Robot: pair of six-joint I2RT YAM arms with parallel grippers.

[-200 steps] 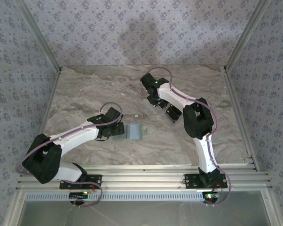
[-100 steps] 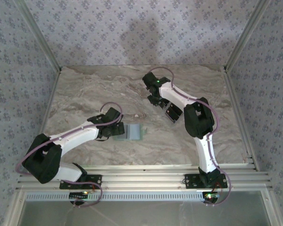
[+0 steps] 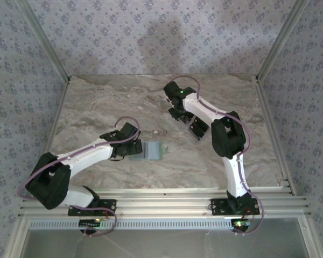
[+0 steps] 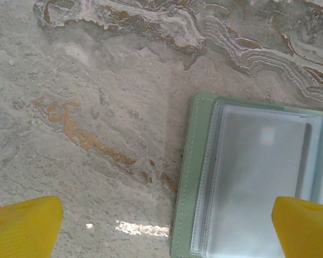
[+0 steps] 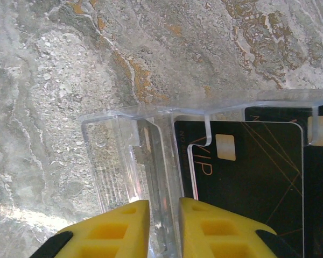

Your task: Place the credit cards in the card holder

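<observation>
The card holder (image 3: 153,151) lies open on the marble, pale green with clear sleeves inside (image 4: 258,177). My left gripper (image 3: 135,149) hovers at its left edge, open wide (image 4: 166,223); one yellow fingertip hangs over the bare table, the other over the sleeves. Further back, my right gripper (image 3: 180,114) is down at a clear plastic stand (image 3: 195,129). In the right wrist view its jaws (image 5: 163,207) are drawn close on a thin credit card (image 5: 151,161) standing edge-on in a slot. A black VIP credit card (image 5: 247,172) stands in the neighbouring slot.
The clear stand's leftmost slot (image 5: 105,161) holds nothing. Marble table (image 3: 97,107) stretches bare to the left and back. Metal frame posts and patterned walls bound the table on three sides; a rail (image 3: 167,196) runs along the near edge.
The right gripper's jaws have narrowed around the card in the stand. The left arm has stayed still.
</observation>
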